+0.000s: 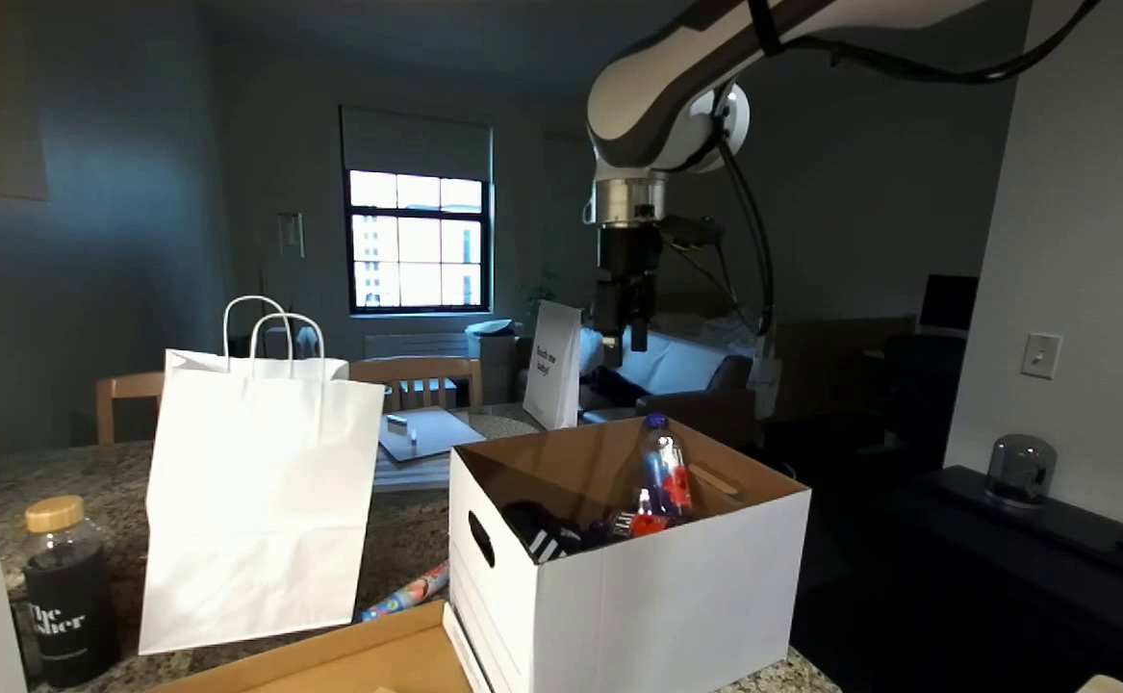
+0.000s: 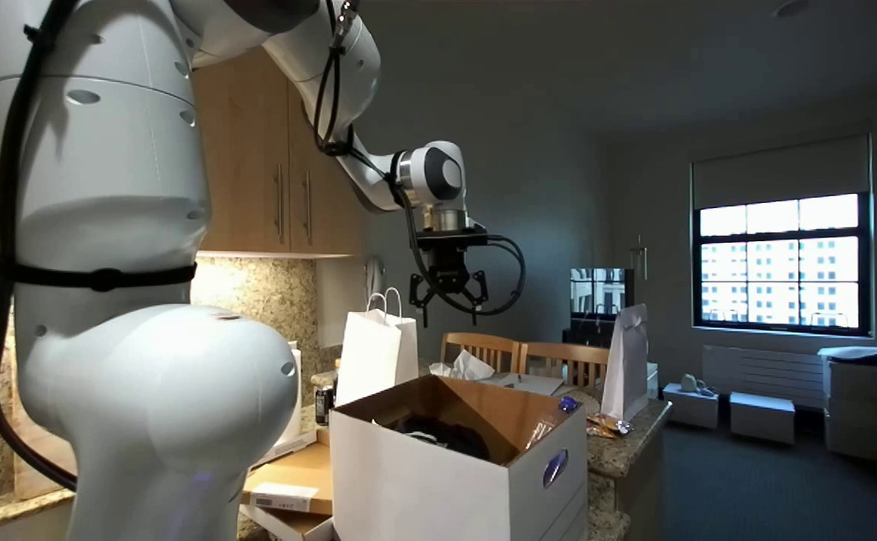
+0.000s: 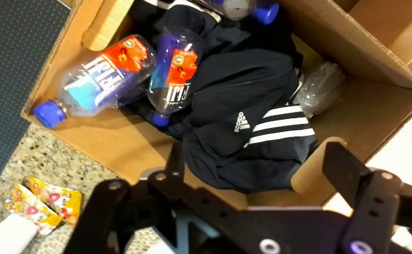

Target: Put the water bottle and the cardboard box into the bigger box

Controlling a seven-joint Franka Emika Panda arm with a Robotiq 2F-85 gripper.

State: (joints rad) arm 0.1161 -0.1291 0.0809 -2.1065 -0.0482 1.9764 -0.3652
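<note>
Standing well in from the right edge of the granite counter [image 1: 407, 539], a smooth white paper bag [image 1: 258, 500] seemed set clear of the work. The big white box [image 1: 657, 606], brown cardboard within, sat at that edge, open-topped, presumably to take both items. Above it hung the gripper [image 1: 625, 345], fingers spread wide and holding nothing, probably high enough to clear the rim. A clear plastic water bottle [image 1: 667, 472], one of several inside, leaned in the box's corner, propped, I judged, by soft black cloth [image 3: 227, 81]. I could pick out the slim cardboard box.
</note>
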